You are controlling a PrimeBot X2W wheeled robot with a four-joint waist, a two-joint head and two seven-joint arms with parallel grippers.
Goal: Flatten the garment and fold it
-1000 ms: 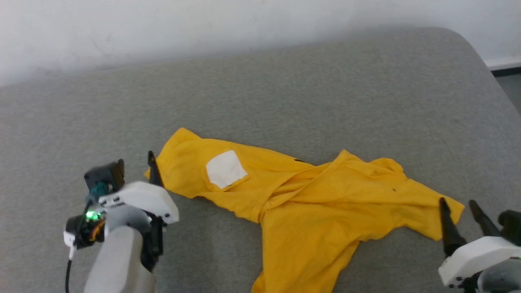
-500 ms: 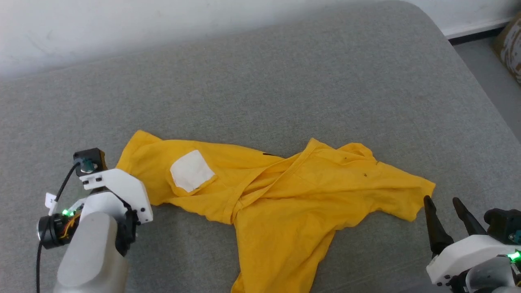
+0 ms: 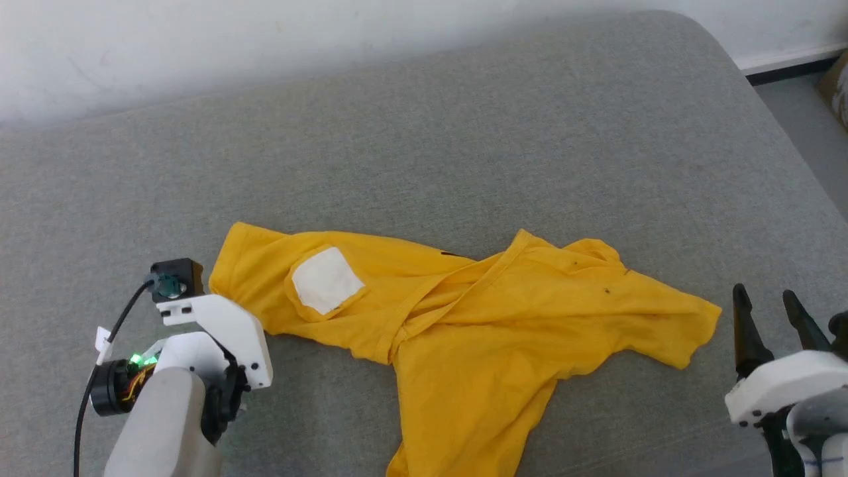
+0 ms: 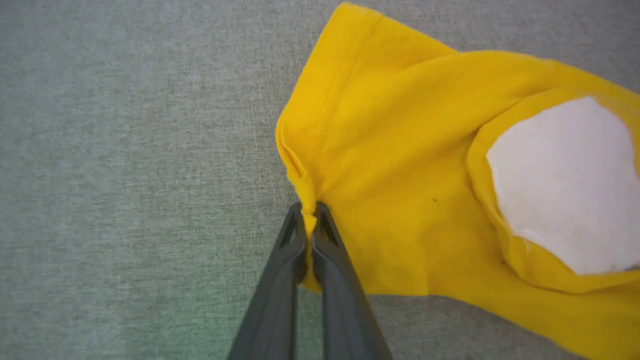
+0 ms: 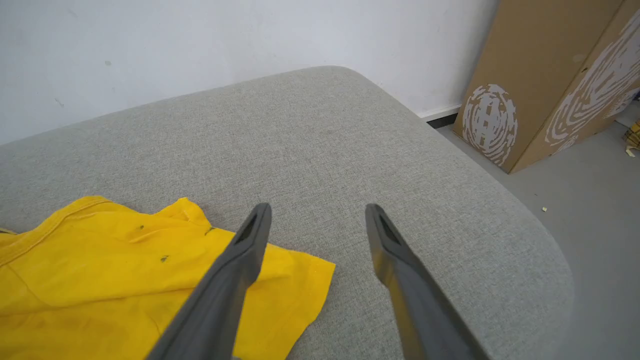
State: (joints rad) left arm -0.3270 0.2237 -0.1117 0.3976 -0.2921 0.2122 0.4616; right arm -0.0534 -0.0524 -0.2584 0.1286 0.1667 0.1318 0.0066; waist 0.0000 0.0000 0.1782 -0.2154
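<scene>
Now the left gripper (image 4: pixel 310 207), wide a moment ago, has pinched shut on the hem at the nine o'clock end of the crumpled yellow T-shirt (image 3: pixel 464 318) on the worktop (image 3: pixel 464 132). The right gripper (image 3: pixel 763 291) hangs wide at three o'clock, so flattening probably waits on its grip.

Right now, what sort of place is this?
Probably an indoor workroom or test space: a large grey cloth-covered table holding a yellow T-shirt, beside a bare white wall, with printed cardboard boxes on a plain grey floor.
</scene>
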